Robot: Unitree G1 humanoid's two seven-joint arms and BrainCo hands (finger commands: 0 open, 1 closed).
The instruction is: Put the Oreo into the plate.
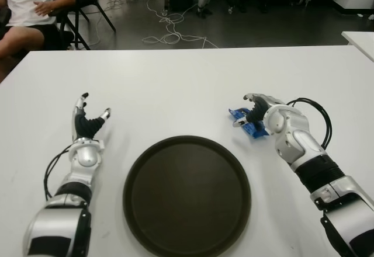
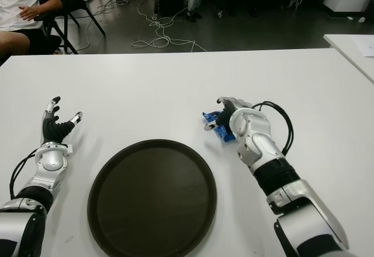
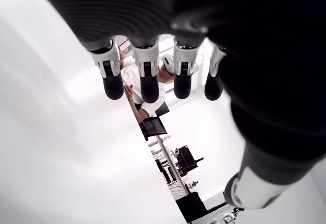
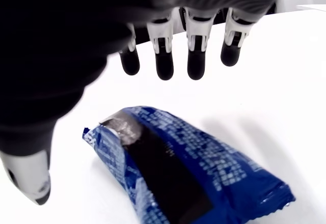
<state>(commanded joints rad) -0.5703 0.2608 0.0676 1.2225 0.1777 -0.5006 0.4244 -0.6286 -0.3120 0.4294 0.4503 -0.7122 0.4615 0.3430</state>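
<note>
The Oreo [image 4: 178, 173] is a blue packet lying flat on the white table [image 1: 175, 82], just right of the plate's far edge. My right hand [image 1: 250, 110] hovers over it with straight, spread fingers [image 4: 164, 61] past the packet and the thumb off to one side, so nothing is grasped. In the eye views the hand covers much of the Oreo [image 1: 238, 117]. The plate [image 1: 187, 210] is a round dark brown tray at the near centre, with nothing in it. My left hand [image 1: 87, 115] shows left of the plate, its fingers [image 3: 147, 81] open and holding nothing.
A person [image 1: 23, 11] sits on a chair beyond the table's far left corner. Cables [image 1: 169, 32] trail over the dark floor behind the table. Another white table's corner [image 1: 359, 38] shows at the far right.
</note>
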